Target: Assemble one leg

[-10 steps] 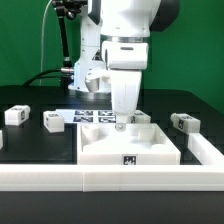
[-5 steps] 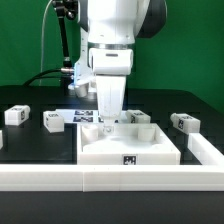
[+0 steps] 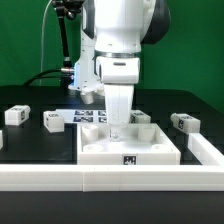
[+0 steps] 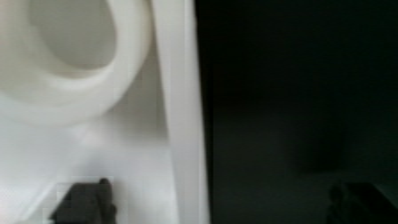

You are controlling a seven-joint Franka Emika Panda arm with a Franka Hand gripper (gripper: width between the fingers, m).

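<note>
Hovering low at the tray's (image 3: 100,150) far edge in the exterior view, the gripper (image 3: 119,127) seems set to line up with the middle of that edge, while a loose leg (image 3: 52,121) waits on the table (image 3: 40,145) at that view's left and another leg (image 3: 180,122) at its right. From the wrist, the fingertips (image 4: 80,203) stand wide apart, holding nothing, straddling the tray's rim beside a round socket (image 4: 71,45).

The gripper (image 3: 119,128) hangs low at the far rim of the white tray (image 3: 130,150), two legs (image 3: 52,121) lying at the exterior view's left, one leg (image 3: 181,123) at its right.
</note>
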